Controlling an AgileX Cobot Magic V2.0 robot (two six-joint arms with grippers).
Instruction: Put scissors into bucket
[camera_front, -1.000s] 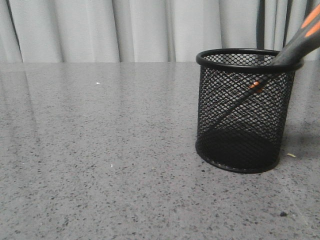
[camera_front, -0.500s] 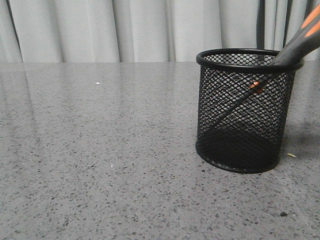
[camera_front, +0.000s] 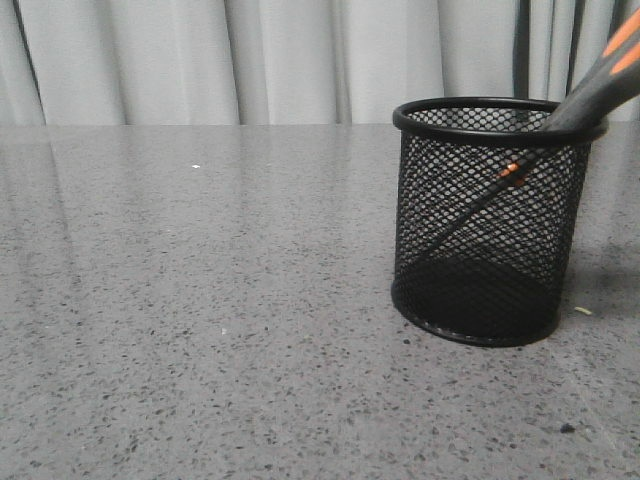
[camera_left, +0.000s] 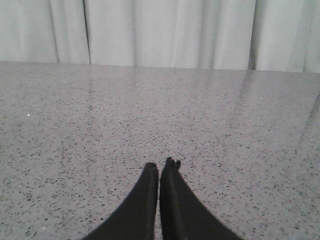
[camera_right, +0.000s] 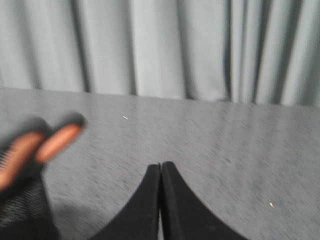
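Observation:
The black wire-mesh bucket (camera_front: 490, 220) stands upright on the grey table at the right of the front view. The scissors (camera_front: 600, 80) lean inside it, blades down through the mesh toward the base, dark grey handles with orange lining sticking out over the right rim. In the right wrist view the handles (camera_right: 35, 150) and the bucket's mesh (camera_right: 22, 210) show blurred at the edge. My right gripper (camera_right: 160, 165) is shut and empty, apart from the bucket. My left gripper (camera_left: 161, 166) is shut and empty over bare table. Neither gripper shows in the front view.
The speckled grey table (camera_front: 200, 300) runs back to a pale curtain (camera_front: 250, 60). A small dark speck (camera_front: 567, 428) lies near the front right. A pale crumb (camera_front: 583, 310) lies right of the bucket.

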